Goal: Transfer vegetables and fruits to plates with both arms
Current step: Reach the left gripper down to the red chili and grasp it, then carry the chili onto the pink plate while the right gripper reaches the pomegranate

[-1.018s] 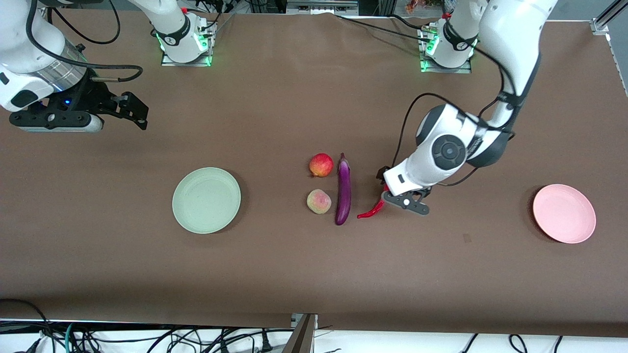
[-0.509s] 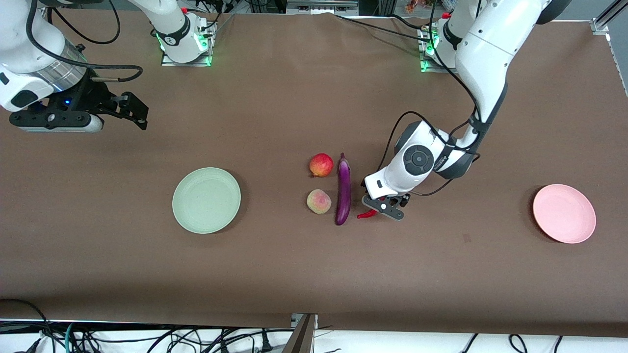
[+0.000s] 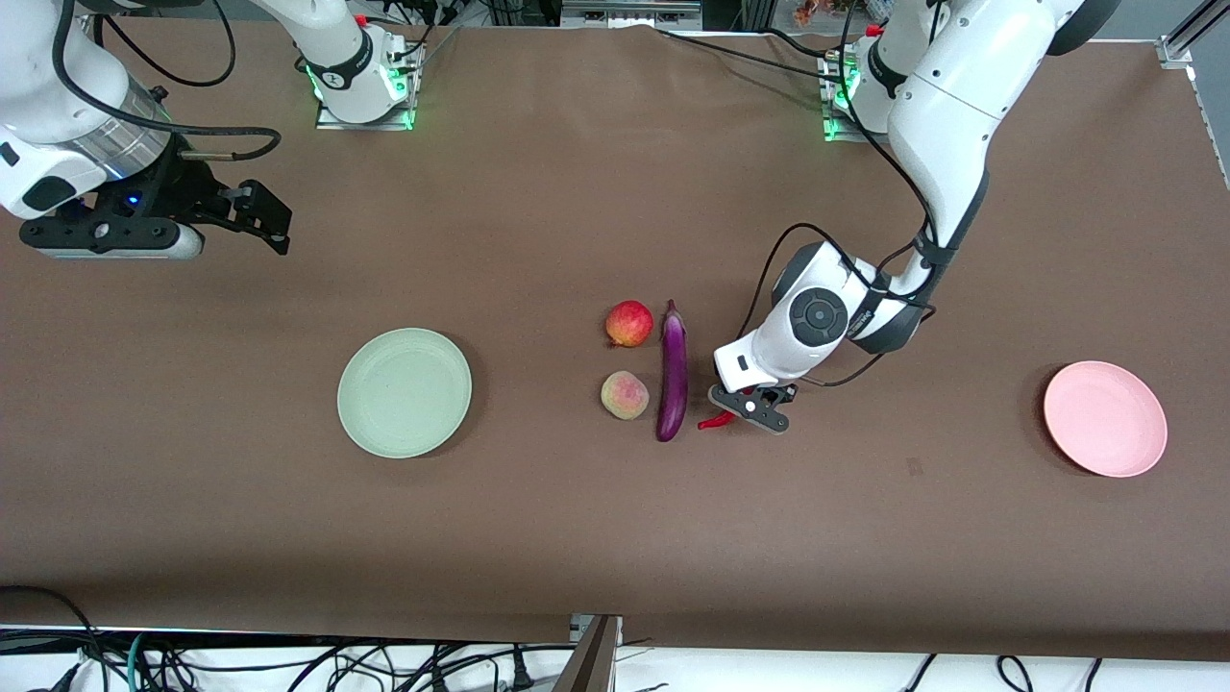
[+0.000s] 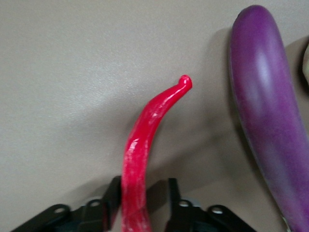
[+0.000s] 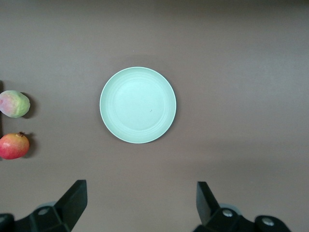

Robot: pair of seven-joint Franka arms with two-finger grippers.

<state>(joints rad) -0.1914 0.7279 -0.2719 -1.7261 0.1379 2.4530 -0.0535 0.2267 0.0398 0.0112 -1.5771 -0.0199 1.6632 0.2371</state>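
Note:
The red chili pepper (image 3: 716, 421) lies on the table beside the purple eggplant (image 3: 674, 375). My left gripper (image 3: 748, 411) is down at the chili's thick end. In the left wrist view the chili (image 4: 145, 135) runs between the open fingers of this gripper (image 4: 142, 193); one finger touches it, the other stands apart. The eggplant (image 4: 270, 121) lies alongside. The red-yellow pomegranate (image 3: 628, 323) and the paler peach (image 3: 625, 395) sit beside the eggplant. My right gripper (image 3: 264, 219) waits open and empty in the air, looking down on the green plate (image 5: 138, 105).
The green plate (image 3: 405, 391) lies toward the right arm's end of the table and the pink plate (image 3: 1105, 418) toward the left arm's end, both holding nothing. The brown cloth covers the table. Cables hang along the edge nearest the front camera.
My left gripper has come down and moved toward the eggplant, so its fingers now straddle the chili's thick end. The right arm has not moved.

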